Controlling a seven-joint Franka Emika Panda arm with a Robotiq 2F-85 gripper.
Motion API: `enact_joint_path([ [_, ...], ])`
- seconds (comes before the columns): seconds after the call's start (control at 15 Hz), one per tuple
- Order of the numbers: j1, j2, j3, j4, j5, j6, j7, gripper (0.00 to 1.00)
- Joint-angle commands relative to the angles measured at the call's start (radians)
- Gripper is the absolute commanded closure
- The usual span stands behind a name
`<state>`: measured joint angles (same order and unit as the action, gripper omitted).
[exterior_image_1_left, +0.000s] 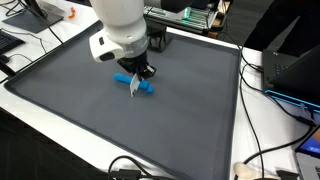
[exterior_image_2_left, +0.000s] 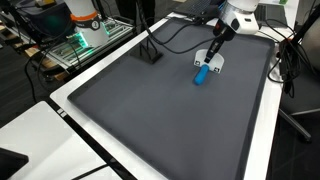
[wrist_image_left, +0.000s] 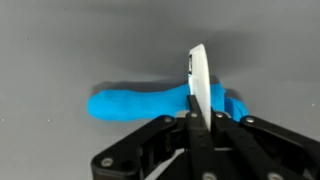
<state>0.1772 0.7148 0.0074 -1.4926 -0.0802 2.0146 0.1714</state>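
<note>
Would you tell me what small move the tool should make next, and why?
Probably a slight straight lift: the tool is shut on the thin white strip, which hangs just over the blue piece on the grey mat; contact is unclear.

A thin white blade (wrist_image_left: 197, 78) stands on edge over an elongated blue piece (wrist_image_left: 135, 103) lying flat.
</note>
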Motion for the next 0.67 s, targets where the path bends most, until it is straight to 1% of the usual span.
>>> enact_joint_path([
  [0.0,-0.012,0.0,0.007,-0.051,0.006,0.008,-0.001,0.99],
  [0.6,-0.035,-0.078,0.016,-0.164,0.027,0.013,-0.017,0.99],
])
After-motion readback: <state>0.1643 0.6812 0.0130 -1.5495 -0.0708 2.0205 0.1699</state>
